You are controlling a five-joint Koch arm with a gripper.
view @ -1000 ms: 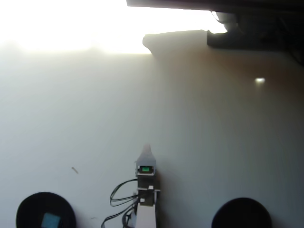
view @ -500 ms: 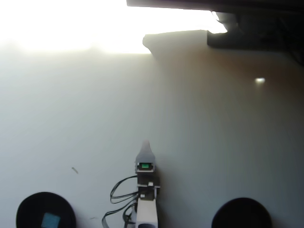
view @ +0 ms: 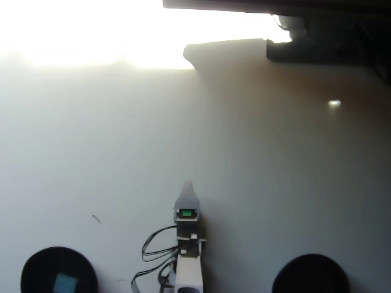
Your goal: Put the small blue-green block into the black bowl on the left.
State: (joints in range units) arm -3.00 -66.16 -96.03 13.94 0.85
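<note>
In the overhead view the pincer (view: pixel 188 186) points up the picture from the bottom centre, over bare desk. Only a single pale tapered tip shows, so I cannot tell whether it is spread or closed, and nothing is visible in its grip. Just behind the tip the white arm (view: pixel 188 268) carries a small bright-green light (view: pixel 186 213), and black cables (view: pixel 153 250) loop out on its left side.

The desk (view: pixel 275 183) is a plain pale surface, greyish white and bare over its middle. Strong light washes out its upper left part to pure white. Along the top edge and the upper right corner lie dark shapes (view: pixel 324 36) that are too shadowed to name. A small bright spot (view: pixel 333 104) sits on the desk at the upper right, and a tiny dark speck (view: pixel 96 218) lies left of the arm.

The black bowl (view: pixel 36 265) stands at the bottom left corner, cut off by the lower edge. The small blue-green block (view: pixel 65 283) lies inside it, on its floor. A second black bowl (view: pixel 310 273) stands at the bottom right, also cut off below; its inside reads only as dark.
</note>
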